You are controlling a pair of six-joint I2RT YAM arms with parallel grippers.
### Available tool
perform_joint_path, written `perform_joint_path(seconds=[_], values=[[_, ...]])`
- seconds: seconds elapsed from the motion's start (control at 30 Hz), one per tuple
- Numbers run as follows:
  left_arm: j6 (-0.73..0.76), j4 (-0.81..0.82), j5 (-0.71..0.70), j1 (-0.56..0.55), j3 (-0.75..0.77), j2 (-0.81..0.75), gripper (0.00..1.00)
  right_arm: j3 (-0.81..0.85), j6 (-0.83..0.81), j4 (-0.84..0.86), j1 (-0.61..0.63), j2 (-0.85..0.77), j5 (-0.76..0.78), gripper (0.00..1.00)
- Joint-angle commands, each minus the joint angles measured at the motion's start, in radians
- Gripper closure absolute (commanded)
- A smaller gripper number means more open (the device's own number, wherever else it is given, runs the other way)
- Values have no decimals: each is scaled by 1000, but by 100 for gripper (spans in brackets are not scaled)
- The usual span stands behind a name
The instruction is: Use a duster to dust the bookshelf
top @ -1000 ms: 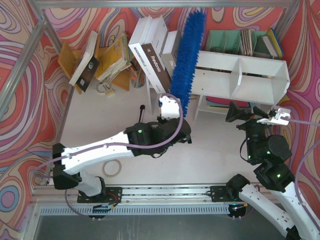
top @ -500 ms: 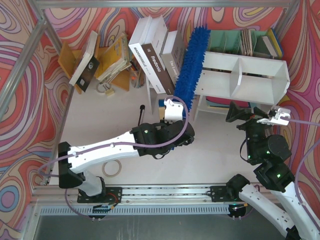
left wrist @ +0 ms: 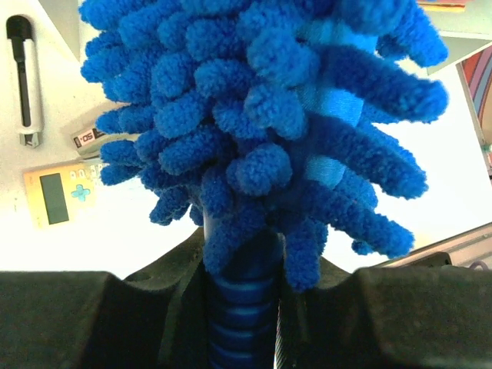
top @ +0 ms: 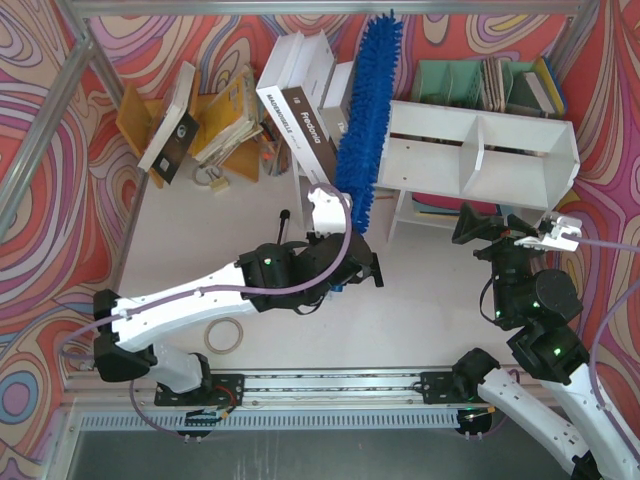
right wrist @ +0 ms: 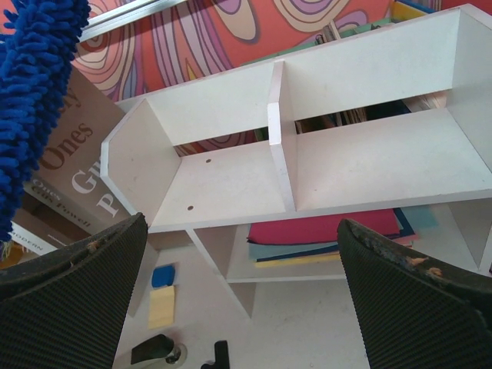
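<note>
In the left gripper (left wrist: 244,311), the duster (top: 368,110), handle clamped.

The white-and-black left arm (top: 200,296) reaches from its base at the lower left of the top view diagonally up to the frame's centre, raised over the table and bent sharply at the elbow. Its black left gripper (top: 346,258) is clamped tight on the ribbed handle of the long bright blue fluffy duster (left wrist: 261,138), fingers aimed to the right and downward. The black right arm (top: 540,300) rises at the lower right with its elbow bent. Its right gripper (right wrist: 240,231) is spread wide and holds nothing.
</note>
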Motion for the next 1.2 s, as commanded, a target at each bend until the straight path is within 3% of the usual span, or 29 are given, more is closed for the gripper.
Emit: perform_joint_path(seconds=[0.0, 0.2, 0.47, 0.67, 1.17], values=[[-51, 20, 22, 24, -32, 53, 100, -5, 6, -7, -4, -4, 15, 1], [-58, 13, 87, 24, -16, 94, 100, -5, 8, -10, -4, -3, 16, 1], [14, 61, -12, 25, -8, -1, 100, -4, 12, -11, -4, -3, 20, 1], [-21, 115, -44, 24, -69, -54, 100, -7, 14, -13, -4, -4, 26, 1], [-62, 84, 113, 24, -67, 104, 100, -6, 29, -19, -4, 1, 36, 1]])
